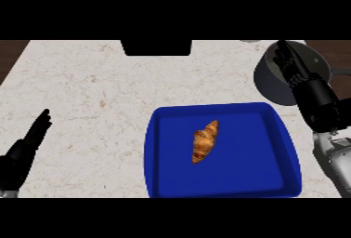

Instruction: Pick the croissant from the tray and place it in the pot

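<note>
Both hands are black — the left hand (31,137) slim and matte; the right hand (293,65) ribbed along its segments, joined to a black cuff; behind it, a glossy grey forearm (334,160).

The croissant (205,141) lies in the blue tray (270,181), below-left of the right hand (291,62). That hand, fingers straight, is over the pot (269,76). The left hand (31,139), fingers straight, is far left of the tray.
</note>
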